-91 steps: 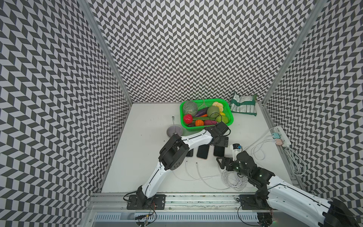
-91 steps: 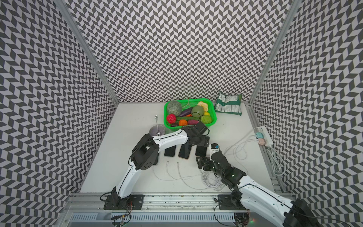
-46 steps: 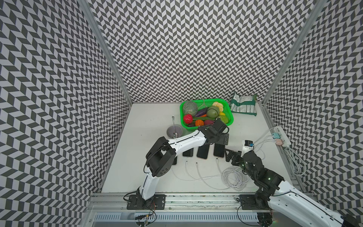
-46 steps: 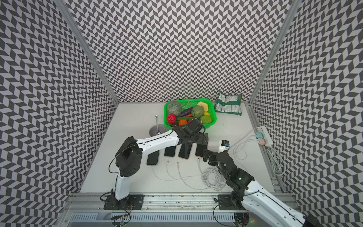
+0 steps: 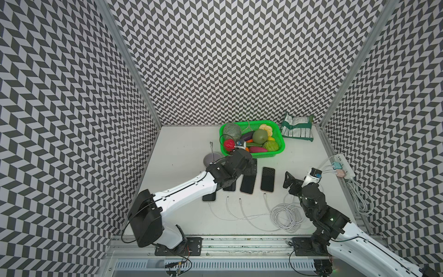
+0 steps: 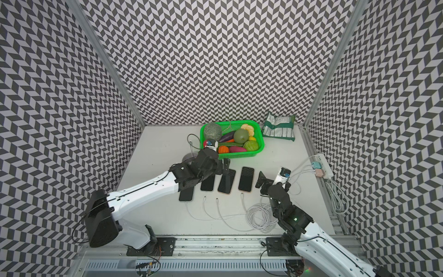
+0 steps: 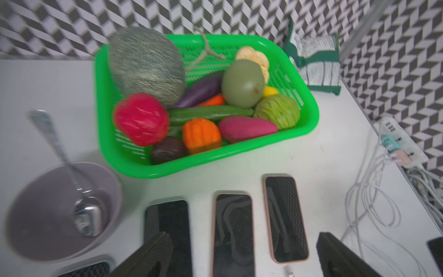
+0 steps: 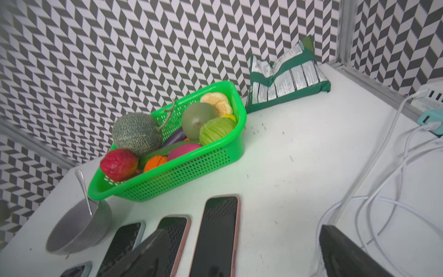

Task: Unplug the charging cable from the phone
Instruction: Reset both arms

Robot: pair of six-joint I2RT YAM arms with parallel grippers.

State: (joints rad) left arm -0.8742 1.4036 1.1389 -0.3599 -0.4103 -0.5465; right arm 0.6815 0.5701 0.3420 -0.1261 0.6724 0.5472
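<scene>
White bench (image 5: 182, 153): four dark-screened slab phones in a row mid-bench, short ends toward the front edge. The phone nearest the left edge (image 6: 186, 194), half under my left arm, appears to be the only one with a thin white charging cable (image 6: 190, 212) seated in its front end. The other three plugs lie loose just short of their phones. Judgement: the phone is rigid, glassy and light enough to slide if tugged, so pin it flat. The cable is limp, so take the stiff little plug body (image 6: 186, 202) right at the port and draw straight toward the front edge. My left gripper (image 6: 223, 169) hovers over the row's back ends, fingers (image 7: 153, 251) wide apart, holding nothing. My right gripper (image 5: 294, 183) sits off the row's right end, fingers (image 8: 347, 251) spread too, empty, touching nothing I can see.
</scene>
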